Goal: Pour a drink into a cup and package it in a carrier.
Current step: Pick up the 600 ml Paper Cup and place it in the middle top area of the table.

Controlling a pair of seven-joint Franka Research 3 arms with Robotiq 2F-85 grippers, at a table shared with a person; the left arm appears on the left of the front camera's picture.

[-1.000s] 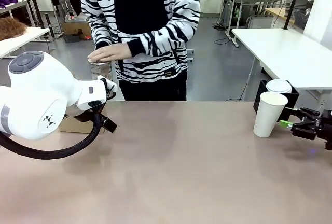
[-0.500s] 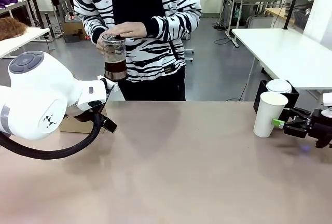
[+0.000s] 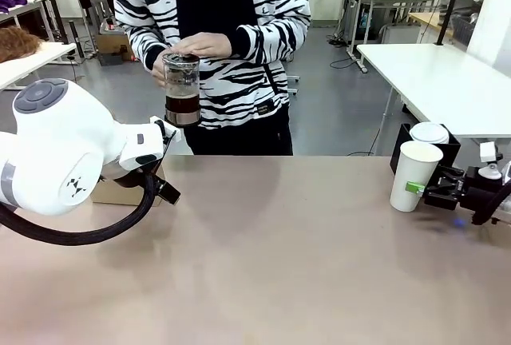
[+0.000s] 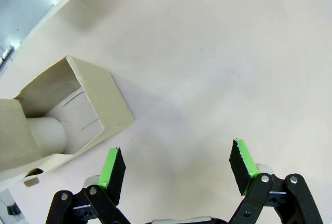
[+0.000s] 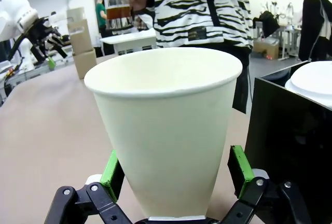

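The brown tabletop (image 3: 263, 265) spans the lower half of the front view. Behind its far edge, at upper centre, a person (image 3: 239, 57) in a black-and-white striped top stands facing it. The white left arm (image 3: 64, 149) bulks over the left side of that frame.

The cardboard carrier (image 4: 106, 97) lies on the tabletop at the left of the left wrist view, its open side toward the camera. At the right edge of the front view sits a black box (image 3: 449, 147). The white paper cup (image 3: 415, 176) stands upright just beside it, toward the frame's centre.

The person holds a glass jug (image 3: 182, 81) in both hands at chest height, upper left of centre and well apart from the cup. The amber drink (image 3: 183, 105) fills its lower part.

The right end effector (image 5: 175, 166) is spread around the cup's lower part, a green pad on either side. I cannot tell whether the pads touch it. The left end effector (image 4: 177, 154) is spread too, with nothing between its fingers – bare tabletop lies beneath and the carrier is near one finger. A white lid (image 3: 429, 132) rests on the black box.
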